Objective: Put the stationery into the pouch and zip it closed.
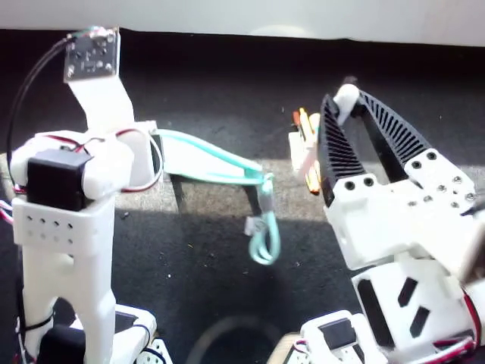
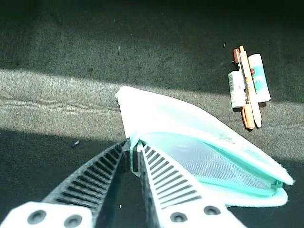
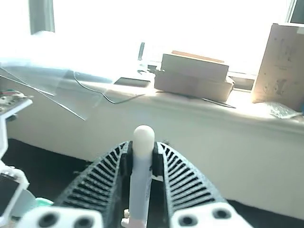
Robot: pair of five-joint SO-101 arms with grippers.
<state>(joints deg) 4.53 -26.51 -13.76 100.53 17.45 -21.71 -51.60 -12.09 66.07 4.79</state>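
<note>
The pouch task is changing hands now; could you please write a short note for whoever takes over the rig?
Left gripper: shut on the edge of the pouch.
Right gripper: shut on a white stick, held off the table.
Other stationery lies bunched on the table beside the pouch.
Done: one item picked up.
Left: drop it in, add the rest, zip closed.

White printed arms [image 1: 61, 258], black ribbed left hand [image 2: 134, 144] and right hand [image 3: 142, 145], black servos [image 1: 53, 178], red-and-white cables [image 1: 155, 171].
</note>
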